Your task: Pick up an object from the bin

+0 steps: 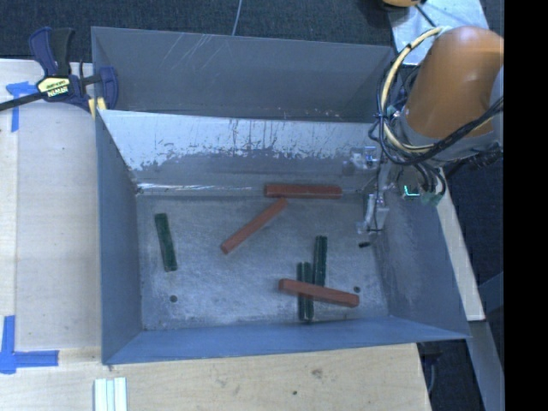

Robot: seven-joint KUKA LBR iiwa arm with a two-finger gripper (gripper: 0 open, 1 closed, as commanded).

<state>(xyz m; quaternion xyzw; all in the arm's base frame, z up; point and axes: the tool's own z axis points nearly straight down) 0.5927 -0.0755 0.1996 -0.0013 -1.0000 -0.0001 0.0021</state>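
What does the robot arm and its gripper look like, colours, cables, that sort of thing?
The arm's wrist wears a rounded, glossy orange cover. Black and pale yellowish cables loop round its lower edge. Below it is a slim gripper of grey metal, with a small teal light glowing beside its mount.

Three reddish-brown sticks in the bin (116,255): back brown stick (302,191) along the far wall, slanted brown stick (253,226) near the middle, front brown stick (318,293) at the near right. Three dark green sticks as well: left green stick (165,242) alone, longer green stick (319,257) and shorter green stick (304,272) side by side at the near right. Makes six sticks in all.
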